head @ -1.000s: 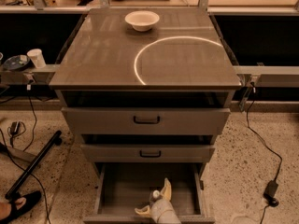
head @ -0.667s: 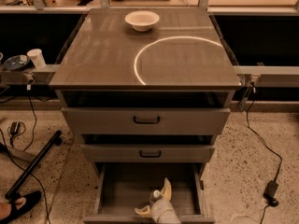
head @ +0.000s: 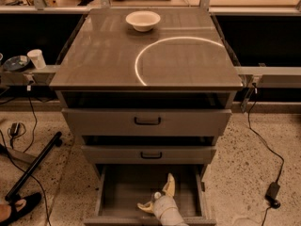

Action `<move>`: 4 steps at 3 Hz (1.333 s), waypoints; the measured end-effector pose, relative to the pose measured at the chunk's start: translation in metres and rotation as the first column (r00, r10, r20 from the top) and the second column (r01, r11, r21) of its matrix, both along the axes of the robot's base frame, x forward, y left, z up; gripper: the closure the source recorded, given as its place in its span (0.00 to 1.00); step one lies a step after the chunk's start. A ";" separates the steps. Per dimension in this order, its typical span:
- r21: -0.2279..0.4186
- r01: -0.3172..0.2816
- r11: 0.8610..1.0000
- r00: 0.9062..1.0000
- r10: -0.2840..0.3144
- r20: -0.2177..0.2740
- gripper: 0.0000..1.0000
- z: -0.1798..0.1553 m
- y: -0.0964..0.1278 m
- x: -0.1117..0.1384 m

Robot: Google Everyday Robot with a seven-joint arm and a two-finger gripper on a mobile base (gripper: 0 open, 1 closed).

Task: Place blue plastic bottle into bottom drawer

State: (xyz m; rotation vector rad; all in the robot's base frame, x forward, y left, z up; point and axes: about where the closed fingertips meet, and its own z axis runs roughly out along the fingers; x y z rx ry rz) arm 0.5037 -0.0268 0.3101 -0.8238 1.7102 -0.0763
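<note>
Camera view: looking down at the front of a grey cabinet with three drawers.
table (head: 103, 55): the cabinet's top, with a white bowl (head: 143, 20) near its far edge.
bottom drawer (head: 117, 192): pulled out, its grey floor showing.
gripper (head: 155, 192): low inside the bottom drawer, near its front edge.
fingers (head: 169, 185): spread in a wide V.
blue plastic bottle (head: 156, 196): only a small pale cap shows, between the fingers, inside the bottom drawer; whether they touch it I cannot tell.
</note>
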 end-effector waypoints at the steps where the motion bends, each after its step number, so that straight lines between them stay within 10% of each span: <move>1: -0.025 0.039 0.999 0.999 -0.038 0.038 0.00 0.021 -0.017 0.008; 4: -0.008 0.117 0.993 0.991 -0.116 0.059 0.00 0.029 -0.049 0.013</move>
